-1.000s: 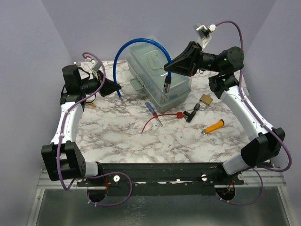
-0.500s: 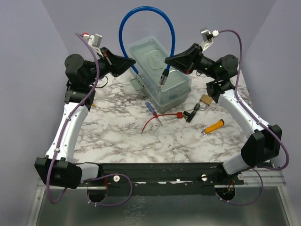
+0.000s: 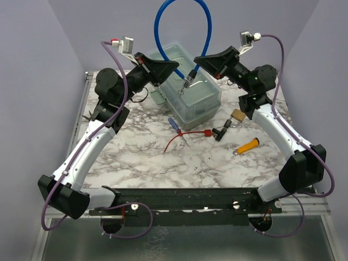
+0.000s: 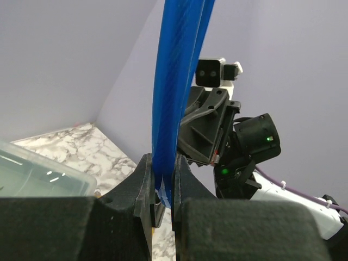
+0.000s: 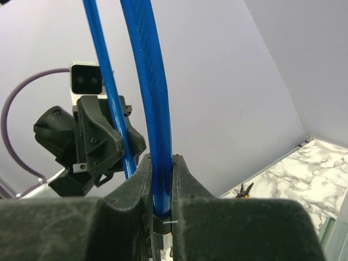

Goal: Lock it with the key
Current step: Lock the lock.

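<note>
1 blue hose (image 3: 209, 30) pinched by L pincer (image 4: 162, 168), R pincer (image 5: 161, 168); lock (image 3: 237, 115) sq. brass, silver shackle.

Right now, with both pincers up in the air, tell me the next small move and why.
Probably bring the blue hose's free end into the lock head at its other end. The left pincer and right pincer are both shut on it, high above the box, while the padlock lies untouched right of the box; neither pincer is free to reach it.
</note>
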`<state>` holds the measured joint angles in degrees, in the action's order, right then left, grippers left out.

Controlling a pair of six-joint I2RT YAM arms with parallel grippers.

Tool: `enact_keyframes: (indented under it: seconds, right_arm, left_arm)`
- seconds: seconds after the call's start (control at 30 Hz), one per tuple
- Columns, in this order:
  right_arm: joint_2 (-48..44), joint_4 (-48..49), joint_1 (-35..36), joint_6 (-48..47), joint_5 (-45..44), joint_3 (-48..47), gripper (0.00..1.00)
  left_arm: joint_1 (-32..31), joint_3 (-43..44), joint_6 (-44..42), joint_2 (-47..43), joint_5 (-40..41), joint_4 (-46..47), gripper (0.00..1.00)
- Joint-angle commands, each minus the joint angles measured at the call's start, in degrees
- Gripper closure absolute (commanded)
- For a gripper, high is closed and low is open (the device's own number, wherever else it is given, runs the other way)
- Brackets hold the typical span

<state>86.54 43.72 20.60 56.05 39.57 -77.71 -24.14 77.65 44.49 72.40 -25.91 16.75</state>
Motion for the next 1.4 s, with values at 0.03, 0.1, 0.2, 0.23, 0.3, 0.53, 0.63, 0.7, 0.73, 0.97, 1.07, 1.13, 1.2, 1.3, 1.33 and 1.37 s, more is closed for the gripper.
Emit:
enact_keyframes:
  seconds: [0.03, 0.1, 0.2, 0.23, 0.3, 0.53, 0.63, 0.7, 0.73, 0.97, 1.07, 1.13, 1.2, 1.3, 1.33, 1.37]
  right_arm:
    - [-2.0, -0.6, 0.1, 2.9, -3.7, 0.7, 1.0]
    - [-2.1, -0.5, 0.1, 3.4, -3.8, 0.6, 1.0]
    - [-2.7, -0.8, 0.0, 3.5, -4.1, 0.9, 1.0]
    - [-3.0, -1.2, 0.0, 3.6, -4.3, 1.1, 1.0]
    - [-3.3, -2.6, -0.1, 4.1, -5.3, 1.3, 1.0]
    - [-2.8, -6.1, -0.1, 6.5, -7.0, 0.3, 1.0]
    - [-2.8, -6.4, -0.1, 6.5, -7.2, 0.4, 1.0]
    - [-3.0, -6.9, -0.1, 6.5, -7.7, 0.7, 1.0]
    - [-3.0, -7.1, -0.2, 6.8, -7.9, 0.8, 1.0]
    - [-2.4, -8.2, -0.2, 8.0, -8.0, -0.4, 1.0]
    - [-2.3, -9.0, -0.2, 8.0, -8.5, -0.7, 1.0]
    - [-2.3, -9.5, -0.1, 8.1, -9.0, -0.6, 1.0]
    - [-2.2, -10.3, -0.2, 8.2, -9.9, -0.5, 1.0]
    - [-2.3, -10.9, -0.2, 8.4, -10.9, -0.4, 1.0]
    - [-2.3, -11.1, -0.2, 8.4, -11.2, -0.3, 1.0]
    - [-2.3, -11.1, -0.2, 8.7, -11.3, -0.4, 1.0]
  left_arm:
    - [-4.1, 3.0, -6.1, 0.5, 3.5, 5.2, 1.0]
    - [-4.2, 2.6, -7.0, 0.5, 4.6, 5.1, 1.0]
    - [-4.2, 2.6, -10.7, -0.1, 7.4, 5.1, 1.0]
    - [-4.2, 2.7, -11.6, -0.4, 8.1, 5.1, 1.0]
    - [-4.2, 2.7, -12.4, -0.7, 9.4, 4.6, 1.0]
    - [-4.2, 3.4, -12.7, -0.4, 12.6, 3.1, 1.0]
    - [-4.2, 3.6, -12.5, -0.3, 12.8, 3.2, 1.0]
    - [-4.2, 3.9, -12.9, -0.3, 12.8, 3.2, 1.0]
    - [-4.3, 3.9, -13.1, -0.3, 12.8, 3.2, 1.0]
    - [-4.2, 1.8, -12.8, -0.9, 12.1, 3.1, 1.0]
    - [-4.2, 1.5, -12.3, -1.2, 11.5, 3.1, 1.0]
    - [-4.2, 1.5, -12.6, -1.3, 11.2, 3.1, 1.0]
    - [-4.2, 1.5, -12.7, -1.5, 11.1, 2.9, 1.0]
    - [-4.2, 1.3, -12.6, -2.0, 10.1, 2.7, 1.0]
    - [-4.2, 1.3, -12.5, -2.0, 9.9, 2.6, 1.0]
    - [-4.2, 1.2, -12.4, -2.0, 9.9, 2.5, 1.0]
